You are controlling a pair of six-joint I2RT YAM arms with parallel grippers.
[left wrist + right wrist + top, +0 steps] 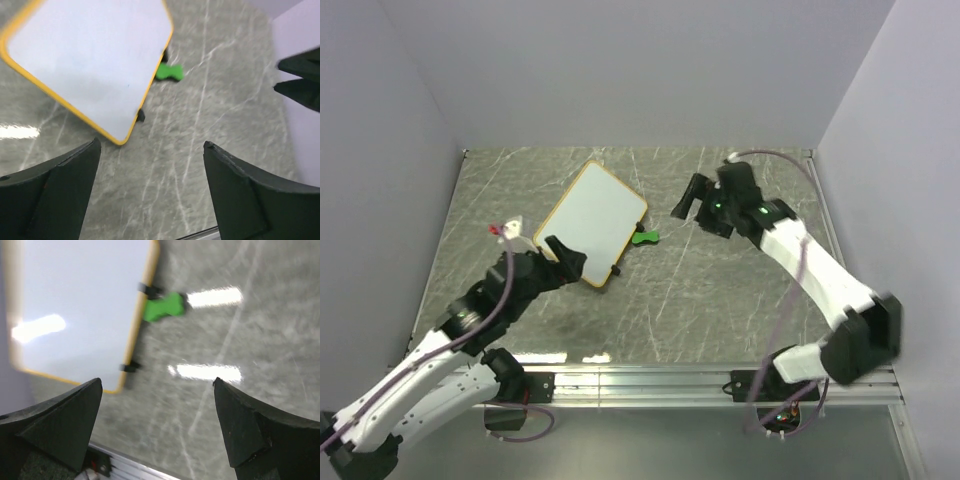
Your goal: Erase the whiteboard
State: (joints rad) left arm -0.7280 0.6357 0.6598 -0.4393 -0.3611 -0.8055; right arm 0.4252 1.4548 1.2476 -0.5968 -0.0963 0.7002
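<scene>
My 2 arms reach over the grey marbled table (720, 300), where the whiteboard (592, 223) lies flat, left of centre and toward the far side, turned at an angle. Its white face looks blank inside the yellow frame. My left gripper (565, 258) hovers at the board's near edge, jaws spread wide and holding nothing; my left wrist view shows the board just ahead of the fingers (60, 180), not between them. My right gripper (685, 200) hangs above the table right of the board, equally wide and empty. A small green eraser (644, 237) rests on the table just beside the board's right edge, close to 1 of its black feet (150, 289).
</scene>
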